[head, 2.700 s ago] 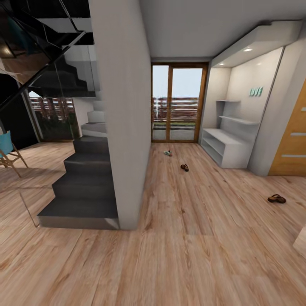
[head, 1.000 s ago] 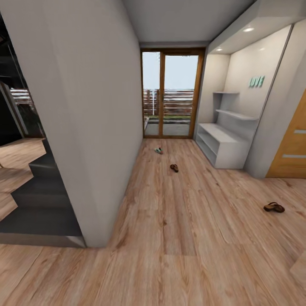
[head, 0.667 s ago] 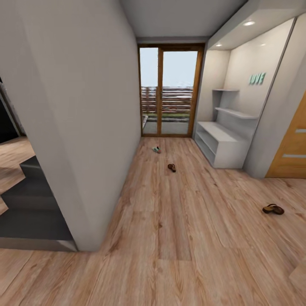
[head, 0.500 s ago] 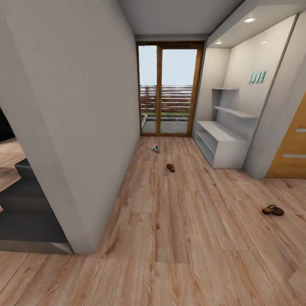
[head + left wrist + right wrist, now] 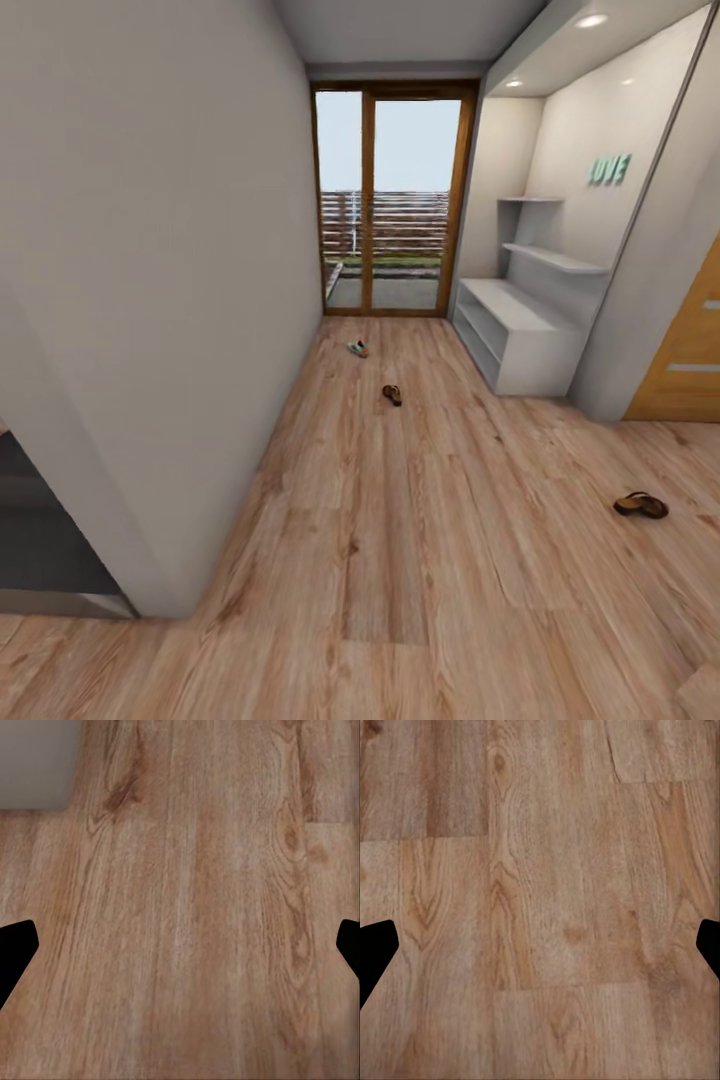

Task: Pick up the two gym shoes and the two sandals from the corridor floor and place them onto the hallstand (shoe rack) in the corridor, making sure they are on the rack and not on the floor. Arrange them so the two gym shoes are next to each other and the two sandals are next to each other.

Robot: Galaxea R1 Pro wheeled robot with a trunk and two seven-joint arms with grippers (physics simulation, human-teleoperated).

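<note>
In the head view the corridor floor (image 5: 430,520) stretches ahead. One gym shoe (image 5: 357,348), white with teal and orange, lies far off near the glass door. A brown sandal (image 5: 392,395) rests a little nearer, mid-corridor. The other sandal (image 5: 640,505) lies at the right, closer to me. The light-grey hallstand (image 5: 515,335) stands in the alcove on the right, its shelves bare. In each wrist view dark fingertips sit wide apart at the frame edges over bare planks: left gripper (image 5: 180,952) open, right gripper (image 5: 540,952) open, nothing between them.
A grey wall (image 5: 170,300) runs along the left, with dark stair steps (image 5: 40,550) behind its near corner. A wood-framed glass door (image 5: 390,200) closes the far end. An orange door (image 5: 690,350) is at the right beyond the alcove.
The camera has advanced into the corridor and turned; the staircase has slid out at the left and the wall looms larger. Shoes and sandals lie where they were.
</note>
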